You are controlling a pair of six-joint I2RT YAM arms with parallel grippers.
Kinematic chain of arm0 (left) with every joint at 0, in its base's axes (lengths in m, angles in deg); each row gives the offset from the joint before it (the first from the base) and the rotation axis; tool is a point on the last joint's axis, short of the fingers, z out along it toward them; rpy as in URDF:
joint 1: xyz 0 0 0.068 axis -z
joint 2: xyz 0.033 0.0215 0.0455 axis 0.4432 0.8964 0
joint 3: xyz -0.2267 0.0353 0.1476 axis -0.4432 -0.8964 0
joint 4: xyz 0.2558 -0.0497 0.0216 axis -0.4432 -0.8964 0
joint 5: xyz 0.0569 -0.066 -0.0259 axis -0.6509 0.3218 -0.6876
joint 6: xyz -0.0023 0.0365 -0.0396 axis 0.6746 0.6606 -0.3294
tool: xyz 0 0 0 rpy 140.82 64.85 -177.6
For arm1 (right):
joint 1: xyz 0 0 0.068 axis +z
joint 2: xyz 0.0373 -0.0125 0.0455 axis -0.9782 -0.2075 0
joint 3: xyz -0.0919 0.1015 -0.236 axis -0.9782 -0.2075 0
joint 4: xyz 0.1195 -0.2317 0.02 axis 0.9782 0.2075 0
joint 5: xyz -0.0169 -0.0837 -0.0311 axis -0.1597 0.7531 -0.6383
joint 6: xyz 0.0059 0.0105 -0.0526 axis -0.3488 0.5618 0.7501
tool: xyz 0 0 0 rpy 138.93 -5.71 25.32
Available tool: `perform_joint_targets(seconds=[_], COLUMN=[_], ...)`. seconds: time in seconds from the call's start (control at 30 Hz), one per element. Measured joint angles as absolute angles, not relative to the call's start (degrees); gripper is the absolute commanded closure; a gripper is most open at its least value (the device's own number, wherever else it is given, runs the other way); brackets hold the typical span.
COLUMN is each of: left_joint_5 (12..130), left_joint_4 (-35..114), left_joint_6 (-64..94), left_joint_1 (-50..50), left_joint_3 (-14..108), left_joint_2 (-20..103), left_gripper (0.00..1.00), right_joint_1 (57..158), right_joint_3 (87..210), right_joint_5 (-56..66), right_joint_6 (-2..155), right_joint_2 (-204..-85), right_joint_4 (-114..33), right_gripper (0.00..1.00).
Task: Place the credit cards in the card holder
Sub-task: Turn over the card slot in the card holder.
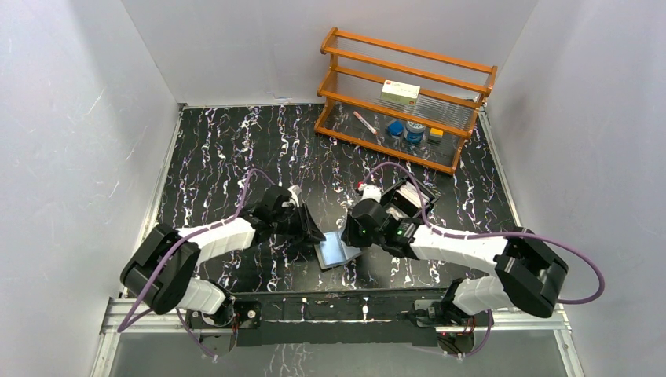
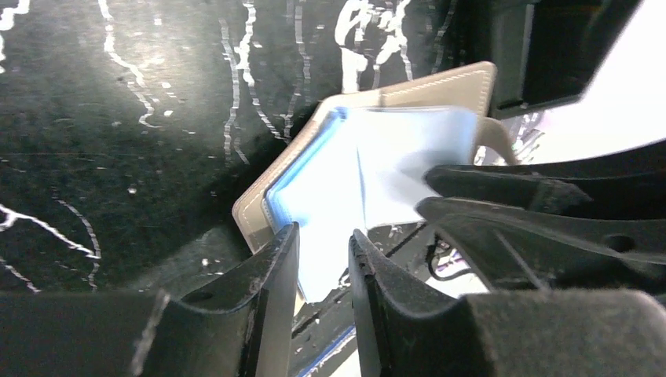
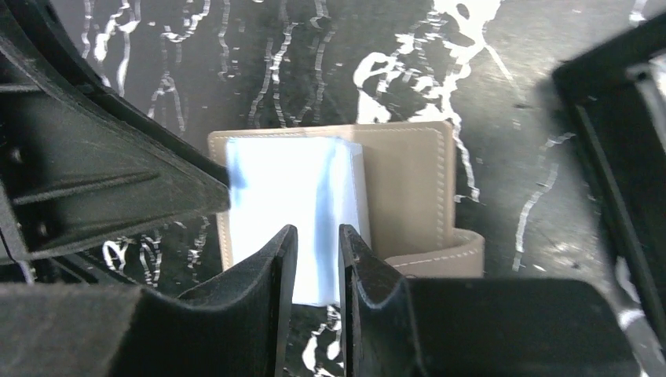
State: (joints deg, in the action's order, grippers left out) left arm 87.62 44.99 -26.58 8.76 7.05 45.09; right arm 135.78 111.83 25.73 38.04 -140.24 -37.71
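The card holder [image 1: 336, 251] lies open on the black marbled table between my two grippers, its bluish clear sleeves [image 3: 290, 196] facing up on the beige cover [image 3: 408, 188]. My left gripper [image 1: 314, 233] is at its left edge, jaws a narrow gap apart over the sleeves [image 2: 369, 173]. My right gripper [image 1: 358, 236] is at its right side, jaws also a narrow gap apart just above the sleeves; neither visibly grips anything. Pale credit cards [image 1: 404, 195] seem to lie in the black tray behind the right gripper. A small red and white piece [image 1: 367, 188] is part of my right wrist.
The black tray [image 1: 420, 206] stands just behind the right wrist, and its edge shows in the right wrist view [image 3: 612, 133]. A wooden rack [image 1: 404, 98] with a box and small items stands at the back right. White walls close in on three sides.
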Motion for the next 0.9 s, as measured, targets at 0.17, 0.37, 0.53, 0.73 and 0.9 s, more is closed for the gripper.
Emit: perform_joint_targets(seconds=[0.17, 0.37, 0.53, 0.73, 0.9], left_joint_5=[84.89, 81.87, 79.58, 75.79, 75.42], left_joint_4=[42.43, 38.87, 35.46, 27.59, 24.27], left_joint_6=[-25.18, -23.67, -22.16, -20.04, -19.08], left_joint_1=[8.8, 8.98, 9.07, 9.07, 9.07], left_joint_3=[7.15, 8.4, 9.95, 13.67, 15.92], left_joint_2=[48.52, 49.13, 48.78, 46.77, 41.7], left_gripper=[0.76, 0.77, 0.77, 0.71, 0.67], right_joint_1=[134.97, 134.65, 134.65, 134.62, 134.67], right_joint_3=[107.17, 101.95, 101.64, 100.81, 100.84], right_joint_5=[27.88, 28.25, 27.98, 25.69, 23.33], right_joint_6=[38.26, 36.71, 35.07, 32.36, 31.07], right_joint_2=[-137.1, -137.03, -137.44, -137.42, -135.72], right_joint_4=[-37.54, -38.7, -40.31, -42.41, -41.65], right_gripper=[0.68, 0.7, 0.7, 0.7, 0.69])
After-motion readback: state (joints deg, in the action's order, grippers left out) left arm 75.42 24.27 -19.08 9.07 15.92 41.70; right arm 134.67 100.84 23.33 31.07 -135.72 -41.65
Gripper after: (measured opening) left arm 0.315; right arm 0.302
